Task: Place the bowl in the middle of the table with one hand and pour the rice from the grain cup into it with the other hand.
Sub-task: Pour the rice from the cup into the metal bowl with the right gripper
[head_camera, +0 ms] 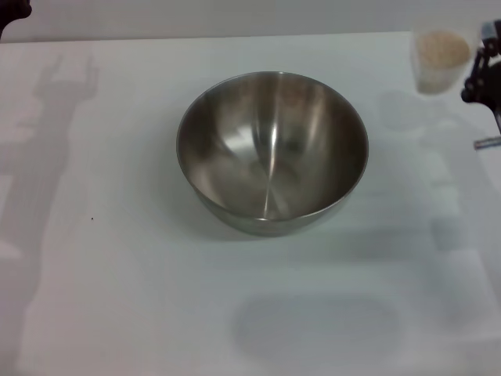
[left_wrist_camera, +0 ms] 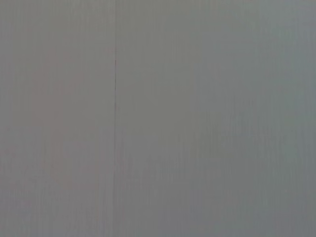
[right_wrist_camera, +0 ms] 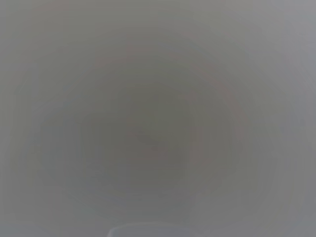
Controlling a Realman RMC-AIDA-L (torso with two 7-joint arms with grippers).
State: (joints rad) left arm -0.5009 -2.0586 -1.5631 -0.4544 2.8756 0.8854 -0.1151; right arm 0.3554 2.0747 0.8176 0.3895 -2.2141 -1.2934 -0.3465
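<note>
The large round stainless-steel bowl [head_camera: 272, 153] sits upright near the middle of the flat white table [head_camera: 117, 274], its shiny brushed inside bare of grain. The small clear plastic grain cup [head_camera: 441, 61] is held upright in the air above the far right of the table by the right gripper, well apart from the bowl, and holds a mass of pale-beige rice [head_camera: 442, 48] up to near its rim. The right gripper [head_camera: 484, 72] shows only as a dark piece at the right edge of the head view, just beside the cup; it holds the cup, but how wide its pincer stands cannot be told. Only a dark sliver of the left arm [head_camera: 12, 17] shows, in the far left corner. Both wrist views give only plain grey surfaces.
</note>
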